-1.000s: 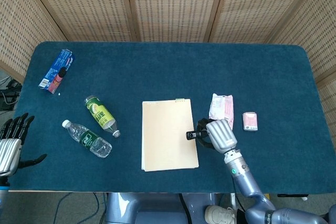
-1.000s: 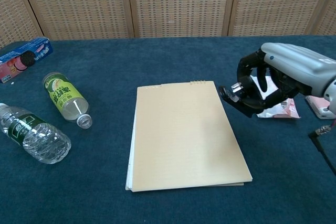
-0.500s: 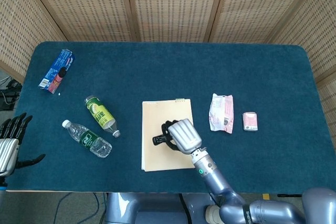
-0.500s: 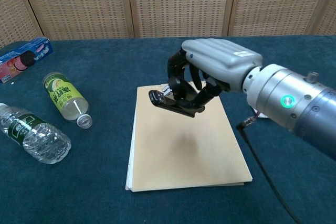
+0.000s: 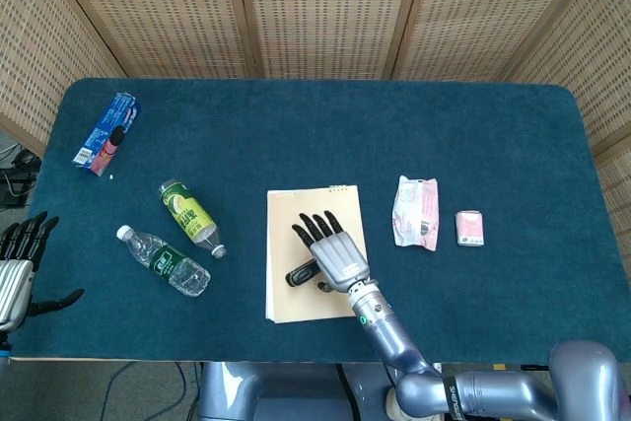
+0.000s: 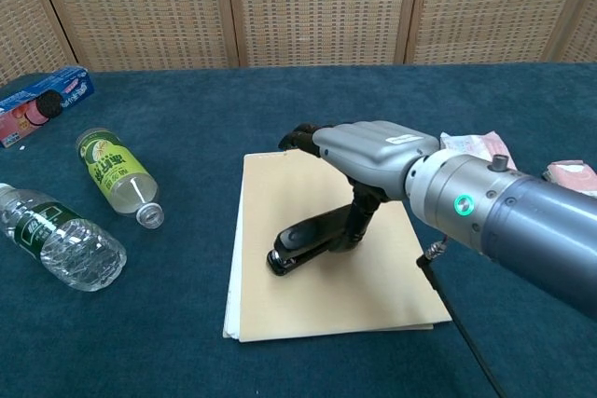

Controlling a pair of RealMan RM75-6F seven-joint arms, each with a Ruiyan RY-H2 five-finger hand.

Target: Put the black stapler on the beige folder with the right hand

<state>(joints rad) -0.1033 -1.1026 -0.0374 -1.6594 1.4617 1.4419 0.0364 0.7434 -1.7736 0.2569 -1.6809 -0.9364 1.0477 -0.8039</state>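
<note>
Black stapler (image 6: 308,241) lies on beige folder (image 6: 317,314), toward its 7 o'clock part. Right hand (image 5: 331,247) above stapler, fingers spread flat, released; thumb near stapler's rear. Left hand (image 5: 18,268) at table's 8 o'clock edge, fingers apart, empty.

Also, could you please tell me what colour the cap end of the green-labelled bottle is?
The green-labelled bottle has a silvery-white cap, clearest in the chest view.
</note>
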